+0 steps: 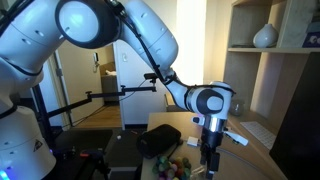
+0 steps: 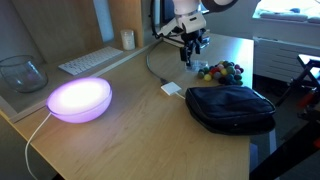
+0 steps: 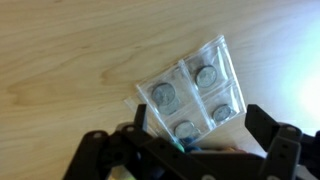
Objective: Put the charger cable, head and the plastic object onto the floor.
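A clear plastic object (image 3: 190,92) with several square pockets holding round coin-like pieces lies flat on the pale wooden tabletop (image 3: 70,60). My gripper (image 3: 198,116) hangs open just above it, one black finger on each side and nothing gripped. In the exterior views the gripper (image 2: 190,47) (image 1: 209,143) points straight down near the table's far edge. The white charger head (image 2: 172,90) lies on the table nearer the camera, apart from the gripper. Its thin grey cable (image 2: 152,66) curves away toward the back. A strip of brown floor (image 1: 92,112) shows behind the arm.
A black pouch (image 2: 231,108) lies beside the charger head. A heap of small coloured balls (image 2: 219,71) sits close to the gripper. A glowing purple lamp (image 2: 80,98), a glass bowl (image 2: 20,72) and a keyboard (image 2: 90,60) stand further off.
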Controlling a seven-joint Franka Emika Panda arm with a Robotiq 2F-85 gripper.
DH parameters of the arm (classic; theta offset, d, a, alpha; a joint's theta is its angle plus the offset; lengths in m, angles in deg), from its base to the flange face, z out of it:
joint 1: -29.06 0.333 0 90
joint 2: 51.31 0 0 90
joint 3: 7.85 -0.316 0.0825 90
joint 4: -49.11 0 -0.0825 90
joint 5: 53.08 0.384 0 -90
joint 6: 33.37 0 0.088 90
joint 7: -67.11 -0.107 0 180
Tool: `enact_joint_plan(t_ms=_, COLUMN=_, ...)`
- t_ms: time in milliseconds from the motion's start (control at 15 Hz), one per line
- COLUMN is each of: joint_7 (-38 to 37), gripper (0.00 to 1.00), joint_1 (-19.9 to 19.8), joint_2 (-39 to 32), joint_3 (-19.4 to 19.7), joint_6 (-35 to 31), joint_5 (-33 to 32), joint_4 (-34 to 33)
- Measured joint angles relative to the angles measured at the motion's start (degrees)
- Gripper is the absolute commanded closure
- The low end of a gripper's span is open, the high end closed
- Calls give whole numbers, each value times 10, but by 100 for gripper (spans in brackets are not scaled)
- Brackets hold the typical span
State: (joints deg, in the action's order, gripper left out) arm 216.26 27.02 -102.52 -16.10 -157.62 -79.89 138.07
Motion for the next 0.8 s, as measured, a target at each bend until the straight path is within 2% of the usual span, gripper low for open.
enact_joint_plan(t_ms=133, joint_7=0, gripper=0, joint_1=0, joint_2=-8, joint_3=2, joint_6=8, joint_5=0, joint_4=-10)
enact_joint_plan(t_ms=200, joint_7=0, gripper=25, joint_1=0, joint_2=-14, joint_3=3, joint_6=12, joint_5=0, joint_4=-17)
enact_joint_plan(t_ms=333, joint_7=0, gripper=34, joint_1=-1, joint_2=-26, joint_3=6, joint_6=13, joint_5=4, joint_4=-31)
enact_joint_plan(t_ms=800, joint_7=0, gripper=88, joint_1=-25, joint_2=-40, joint_3=-4, joint_6=13, joint_5=5, joint_4=-52)
